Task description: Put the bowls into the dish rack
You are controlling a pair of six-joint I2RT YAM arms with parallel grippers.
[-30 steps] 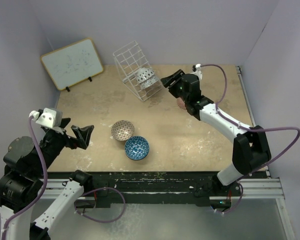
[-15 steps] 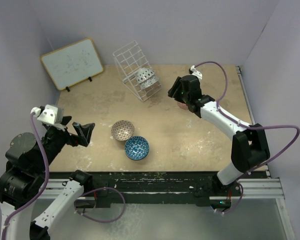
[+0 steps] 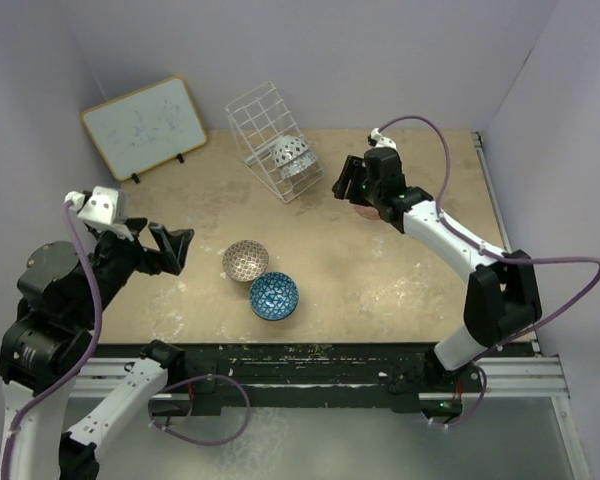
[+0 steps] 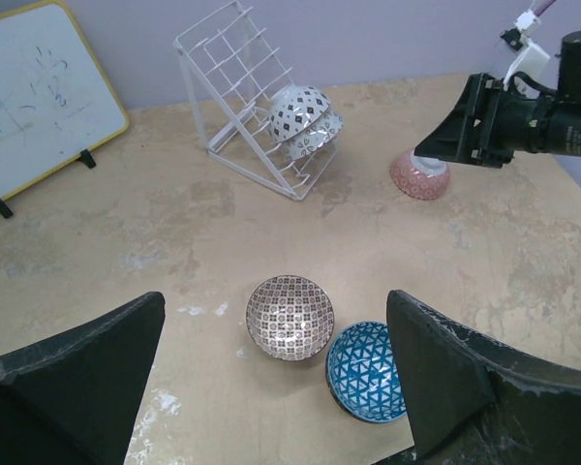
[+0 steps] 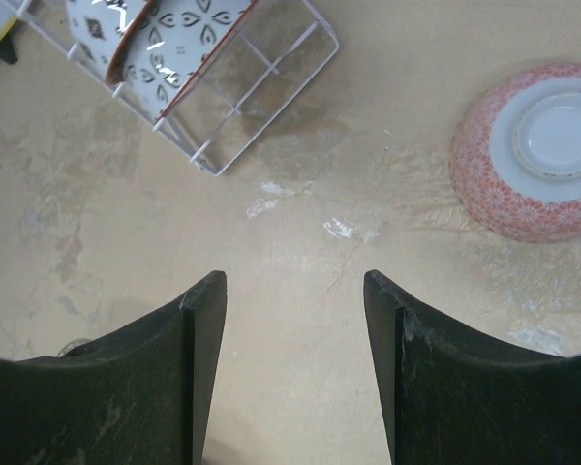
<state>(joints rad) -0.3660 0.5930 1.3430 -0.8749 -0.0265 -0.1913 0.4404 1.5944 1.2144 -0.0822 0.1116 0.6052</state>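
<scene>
Dish rack: the white wire dish rack (image 3: 268, 138) stands at the far side of the surface (image 3: 380, 275), left of centre, its grid panel tilted back on the angled frame.
Bowls in the rack: two white patterned bowls (image 4: 302, 116) sit on edge in its lower part, one nested against the other.
Pink bowl: a pink bowl (image 5: 535, 155) lies upside down on the surface, base ring up, to the right of the rack and apart from it.
Loose bowls: a brown-patterned bowl (image 4: 290, 317) and a blue bowl (image 4: 366, 370) sit upright near the middle of the surface, just beside each other, the blue one nearer the arm bases.
Right end effector: the right end effector (image 5: 295, 291) hovers between the rack and the pink bowl, its fingers partly spread with only bare surface between them; it holds nothing.
Left end effector: the left end effector (image 3: 177, 248) is raised at the left side, spread fully wide and empty, facing the two loose bowls.
Whiteboard: a wood-framed whiteboard (image 3: 143, 125) leans at the far left corner.
</scene>
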